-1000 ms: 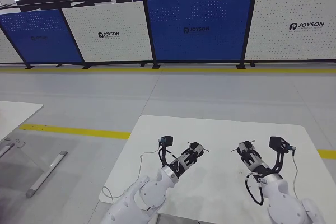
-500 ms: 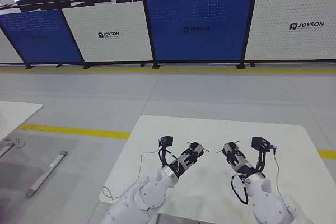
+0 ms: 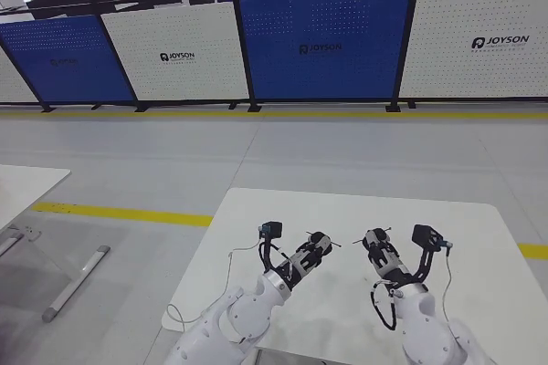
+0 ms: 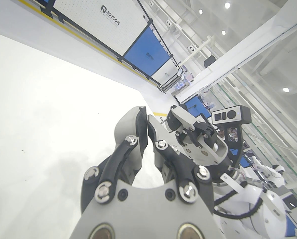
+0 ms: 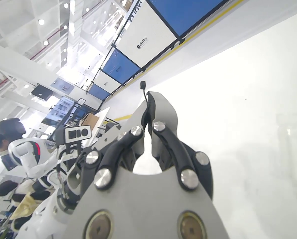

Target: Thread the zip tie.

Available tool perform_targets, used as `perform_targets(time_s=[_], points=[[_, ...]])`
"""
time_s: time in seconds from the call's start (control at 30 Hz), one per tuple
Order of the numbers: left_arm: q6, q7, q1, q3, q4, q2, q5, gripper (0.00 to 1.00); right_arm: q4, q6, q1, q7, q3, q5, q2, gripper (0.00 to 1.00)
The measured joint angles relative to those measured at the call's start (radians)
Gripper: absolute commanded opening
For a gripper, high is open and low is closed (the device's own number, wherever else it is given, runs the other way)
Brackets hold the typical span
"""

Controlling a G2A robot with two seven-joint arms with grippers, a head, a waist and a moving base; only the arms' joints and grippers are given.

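Alignment step: our right claw (image 5: 148, 101) is clamped on the zip tie (image 5: 145, 93), head (image 5: 141, 84) poking out, above the table's (image 3: 347, 205) middle. Left claw (image 4: 147, 118) is pinched closed too, apparently on a second zip tie. Next, we steer that tie's end into the head.

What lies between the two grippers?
Top view: bare white table between left gripper and right gripper; the zip tie in the right gripper's fingers does not reach across.

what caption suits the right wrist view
Right gripper shut on a black zip tie, its head poking past the fingers over the white table.
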Motion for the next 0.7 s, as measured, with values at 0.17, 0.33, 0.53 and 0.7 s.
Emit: perform_targets(time_s=[0.17,0.33,0.53,0.7], points=[[0.0,0.0,0.0,0.0,0.0,0.0,0.0,0.0,0.0,-0.001,0.0,0.001,0.0,0.002,0.0,0.0],[0.0,0.0,0.0,0.0,0.0,0.0,0.0,0.0,0.005,-0.014,-0.016,-0.01,-0.013,0.012,-0.006,0.0],[0.0,0.0,0.0,0.0,0.0,0.0,0.0,0.0,0.022,0.002,-0.011,-0.051,-0.046,-0.023,-0.018,0.0],[0.0,0.0,0.0,0.0,0.0,0.0,0.0,0.0,0.022,0.003,-0.011,-0.052,-0.046,-0.024,-0.018,0.0]])
